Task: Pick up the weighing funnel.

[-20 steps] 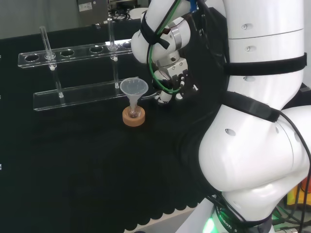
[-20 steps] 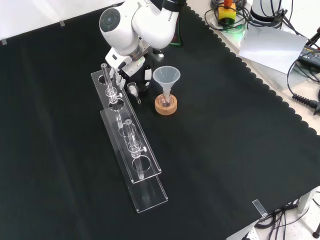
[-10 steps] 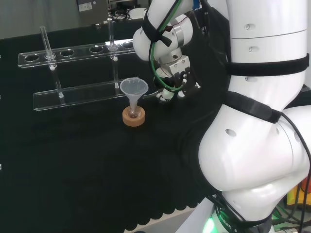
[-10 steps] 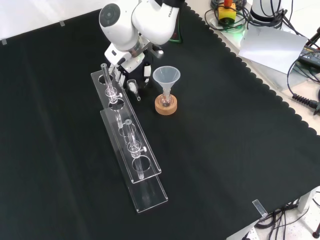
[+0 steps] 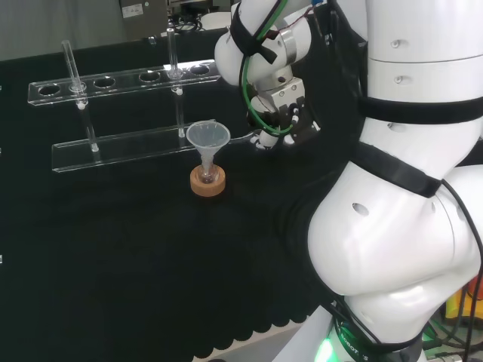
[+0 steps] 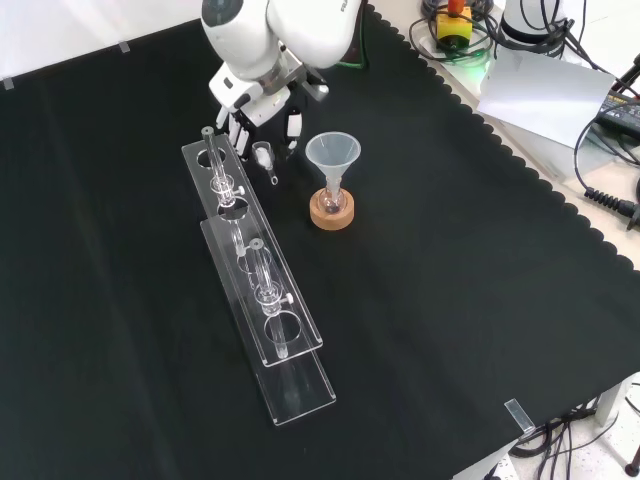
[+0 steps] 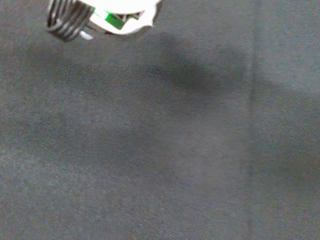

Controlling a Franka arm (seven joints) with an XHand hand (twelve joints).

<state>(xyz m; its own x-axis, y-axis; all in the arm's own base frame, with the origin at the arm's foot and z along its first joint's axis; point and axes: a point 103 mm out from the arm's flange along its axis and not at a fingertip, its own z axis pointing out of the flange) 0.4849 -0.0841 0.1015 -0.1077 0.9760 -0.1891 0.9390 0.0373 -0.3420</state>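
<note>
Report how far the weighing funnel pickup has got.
Done: the hand pinches the weighing funnel beside the rack. In hand: the lift; the piece seems just off the cloth. Left: raising it well clear.

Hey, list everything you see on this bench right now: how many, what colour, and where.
cloth: one, black, covering the bench.
rack: one, clear, two-tiered, left of the funnel in the front view.
support rods: two plainly seen, clear, upright in the rack.
funnel: one, clear, mouth up, stem in the flask.
flask: one, small, clear, on the cork ring.
cork ring: one, tan, under the flask.
weighing funnel: one, clear, at the hand's fingertips, between rack and funnel.
arm: one, white, right of the head view.
hand: one, black and white, fingers curled on the weighing funnel.
</note>
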